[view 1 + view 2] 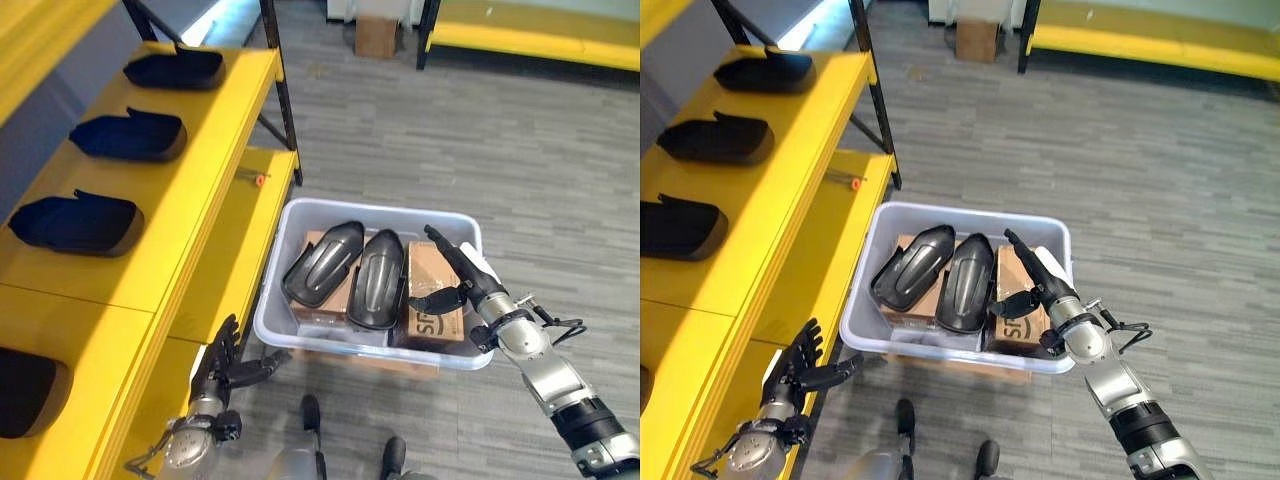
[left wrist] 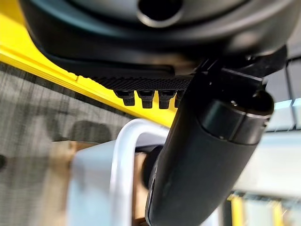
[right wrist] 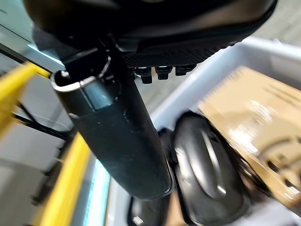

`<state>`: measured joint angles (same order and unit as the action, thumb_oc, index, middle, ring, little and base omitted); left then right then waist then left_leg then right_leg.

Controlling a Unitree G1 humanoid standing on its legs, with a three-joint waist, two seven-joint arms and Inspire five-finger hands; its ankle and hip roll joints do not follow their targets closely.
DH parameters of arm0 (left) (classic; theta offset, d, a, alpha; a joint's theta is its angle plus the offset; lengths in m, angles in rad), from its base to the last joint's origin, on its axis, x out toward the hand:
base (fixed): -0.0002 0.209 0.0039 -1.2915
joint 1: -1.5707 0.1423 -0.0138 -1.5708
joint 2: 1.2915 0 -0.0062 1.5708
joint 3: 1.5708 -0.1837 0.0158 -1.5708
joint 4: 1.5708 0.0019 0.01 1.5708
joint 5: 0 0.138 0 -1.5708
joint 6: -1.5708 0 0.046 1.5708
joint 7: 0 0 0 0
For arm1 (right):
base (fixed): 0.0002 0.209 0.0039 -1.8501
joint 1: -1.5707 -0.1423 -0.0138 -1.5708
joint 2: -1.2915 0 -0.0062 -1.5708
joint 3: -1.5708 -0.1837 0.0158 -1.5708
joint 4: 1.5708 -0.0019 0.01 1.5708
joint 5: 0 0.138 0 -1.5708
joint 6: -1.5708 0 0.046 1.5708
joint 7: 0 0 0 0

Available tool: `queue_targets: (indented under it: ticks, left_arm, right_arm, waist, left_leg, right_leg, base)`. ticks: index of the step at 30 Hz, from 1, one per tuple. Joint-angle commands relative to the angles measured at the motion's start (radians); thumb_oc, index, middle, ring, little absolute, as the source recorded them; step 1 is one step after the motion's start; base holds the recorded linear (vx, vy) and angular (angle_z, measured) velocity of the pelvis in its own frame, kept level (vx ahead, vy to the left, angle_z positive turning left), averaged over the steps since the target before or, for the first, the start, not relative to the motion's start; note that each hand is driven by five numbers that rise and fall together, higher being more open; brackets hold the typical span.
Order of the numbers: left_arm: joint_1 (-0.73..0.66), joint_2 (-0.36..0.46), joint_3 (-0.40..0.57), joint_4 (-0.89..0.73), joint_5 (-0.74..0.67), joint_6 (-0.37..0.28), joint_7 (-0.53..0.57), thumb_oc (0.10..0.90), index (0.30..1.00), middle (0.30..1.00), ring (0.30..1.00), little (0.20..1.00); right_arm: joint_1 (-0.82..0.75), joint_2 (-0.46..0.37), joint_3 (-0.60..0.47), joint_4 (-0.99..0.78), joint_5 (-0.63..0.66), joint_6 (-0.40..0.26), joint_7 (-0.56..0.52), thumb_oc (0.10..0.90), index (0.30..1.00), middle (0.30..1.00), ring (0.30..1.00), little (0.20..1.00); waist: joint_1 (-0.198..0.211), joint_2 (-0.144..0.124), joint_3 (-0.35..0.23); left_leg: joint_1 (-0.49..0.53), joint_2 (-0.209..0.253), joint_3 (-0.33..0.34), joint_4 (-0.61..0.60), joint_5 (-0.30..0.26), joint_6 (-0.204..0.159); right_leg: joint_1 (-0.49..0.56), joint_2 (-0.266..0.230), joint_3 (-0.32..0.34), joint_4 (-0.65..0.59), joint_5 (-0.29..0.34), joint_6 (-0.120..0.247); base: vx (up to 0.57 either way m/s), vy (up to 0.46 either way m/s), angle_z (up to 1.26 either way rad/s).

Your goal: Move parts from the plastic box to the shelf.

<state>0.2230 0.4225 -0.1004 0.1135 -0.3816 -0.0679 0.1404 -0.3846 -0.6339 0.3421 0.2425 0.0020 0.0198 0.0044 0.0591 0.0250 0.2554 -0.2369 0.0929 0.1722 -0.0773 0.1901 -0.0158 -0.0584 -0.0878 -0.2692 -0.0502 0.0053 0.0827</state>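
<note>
Right hand (image 1: 462,272) hangs fingers-apart, empty, above the plastic box (image 1: 455,222); nearest black part (image 1: 378,277) leans on its neighbour, so a one-sided grab risks slipping.

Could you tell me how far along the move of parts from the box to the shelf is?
Done: several black parts already lie on the yellow shelf. In hand: nothing; the right hand is open over the box, the left hand open beside it. Left: two parts in the box.
</note>
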Motion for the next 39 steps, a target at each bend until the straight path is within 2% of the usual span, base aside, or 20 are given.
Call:
queue_targets:
  ticks: [1,3,6,9,15,18,23,24,27,32,39]
  left_arm:
    - [-0.043,0.017,0.033,-0.074,0.022,-0.071,-0.003,0.9,1.0,1.0,1.0,1.0]
    - [-0.084,0.034,0.014,-0.075,0.013,-0.075,0.017,0.9,1.0,1.0,1.0,1.0]
    - [-0.125,0.049,0.002,-0.086,0.05,-0.073,0.041,0.9,1.0,1.0,1.0,1.0]
    - [-0.148,0.035,-0.016,-0.079,0.061,-0.062,0.046,0.9,1.0,1.0,1.0,1.0]
    - [-0.172,0.028,-0.038,-0.069,0.059,-0.062,0.051,0.9,1.0,1.0,1.0,1.0]
    - [-0.184,0.022,-0.04,-0.065,0.059,-0.061,0.062,0.9,1.0,1.0,1.0,1.0]
    - [-0.201,0.021,-0.041,-0.053,0.069,-0.047,0.065,0.9,1.0,1.0,1.0,1.0]
    - [-0.201,0.021,-0.041,-0.053,0.069,-0.047,0.065,0.9,1.0,1.0,1.0,1.0]
    - [-0.218,0.032,-0.041,-0.036,0.079,-0.046,0.069,0.9,1.0,1.0,1.0,1.0]
    - [-0.227,0.034,-0.039,-0.038,0.09,-0.048,0.085,0.9,1.0,1.0,1.0,1.0]
    - [-0.242,0.033,-0.05,-0.035,0.092,-0.046,0.101,0.9,1.0,1.0,1.0,1.0]
  right_arm:
    - [-0.134,-0.037,-0.013,-0.079,-0.019,-0.054,-0.069,0.9,1.0,1.0,1.0,1.0]
    - [-0.23,-0.035,0.026,-0.042,-0.017,-0.043,-0.089,0.9,1.0,1.0,1.0,1.0]
    - [-0.3,-0.037,0.055,-0.005,-0.019,-0.031,-0.094,0.9,1.0,1.0,1.0,1.0]
    - [-0.316,-0.034,0.052,0.007,-0.022,-0.016,-0.097,0.9,1.0,1.0,1.0,1.0]
    - [-0.381,-0.02,0.078,0.044,-0.079,-0.005,-0.115,0.9,1.0,1.0,1.0,1.0]
    - [-0.402,0.001,0.083,0.056,-0.104,-0.002,-0.124,0.9,1.0,1.0,1.0,1.0]
    - [-0.373,0.02,0.052,0.048,-0.132,0.008,-0.127,0.9,1.0,1.0,1.0,1.0]
    - [-0.372,0.02,0.051,0.047,-0.133,0.009,-0.127,0.9,1.0,1.0,1.0,1.0]
    - [-0.378,0.023,0.04,0.055,-0.157,0.013,-0.133,0.9,1.0,1.0,1.0,1.0]
    - [-0.427,0.03,0.054,0.076,-0.168,0.013,-0.147,0.9,1.0,1.0,1.0,1.0]
    - [-0.481,0.039,0.071,0.115,-0.178,0.022,-0.162,0.9,1.0,1.0,1.0,1.0]
  waist:
    - [0.003,-0.037,-0.01]
    - [0.005,-0.041,0.038]
    - [-0.003,-0.059,0.07]
    - [-0.018,-0.063,0.09]
    - [-0.029,-0.073,0.124]
    - [-0.032,-0.081,0.139]
    - [-0.033,-0.088,0.147]
    - [-0.032,-0.087,0.147]
    - [-0.027,-0.089,0.145]
    - [-0.02,-0.094,0.148]
    - [-0.007,-0.092,0.158]
  left_leg:
    - [0.055,0.118,-0.038,0.076,-0.09,-0.107]
    - [-0.002,0.128,-0.039,0.145,-0.106,-0.103]
    - [-0.062,0.132,-0.045,0.237,-0.149,-0.092]
    - [-0.103,0.134,-0.051,0.299,-0.176,-0.088]
    - [-0.108,0.149,-0.027,0.367,-0.225,-0.072]
    - [-0.122,0.158,-0.023,0.443,-0.265,-0.062]
    - [-0.15,0.173,-0.042,0.617,-0.365,-0.037]
    - [-0.151,0.173,-0.042,0.62,-0.366,-0.037]
    - [-0.171,0.175,-0.042,0.701,-0.422,-0.017]
    - [-0.203,0.17,-0.05,0.737,-0.441,-0.01]
    - [-0.242,0.155,-0.074,0.733,-0.435,-0.01]
  right_leg:
    - [-0.079,-0.085,0.035,0.072,0.016,0.058]
    - [-0.156,-0.09,0.051,0.157,-0.001,0.049]
    - [-0.24,-0.09,0.07,0.267,-0.029,0.04]
    - [-0.285,-0.099,0.073,0.33,-0.041,0.04]
    - [-0.334,-0.087,0.119,0.384,-0.053,0.034]
    - [-0.357,-0.076,0.139,0.429,-0.068,0.026]
    - [-0.376,-0.075,0.156,0.562,-0.126,0.012]
    - [-0.377,-0.075,0.155,0.564,-0.127,0.012]
    - [-0.4,-0.074,0.175,0.611,-0.145,0.008]
    - [-0.426,-0.072,0.184,0.63,-0.157,0.005]
    - [-0.445,-0.087,0.16,0.641,-0.163,0.003]
  base:
    - [-0.23,-0.012,-0.36]
    - [-0.22,-0.016,-0.36]
    - [-0.12,-0.014,-0.1]
    - [-0.06,0.001,-0.01]
    - [-0.04,0.025,-0.18]
    - [-0.03,0.015,-0.15]
    - [-0.01,0.012,-0.19]
    - [-0.02,0.052,0.0]
    - [-0.05,0.08,-0.08]
    - [-0.01,0.025,-0.05]
    - [0.0,-0.009,0.1]
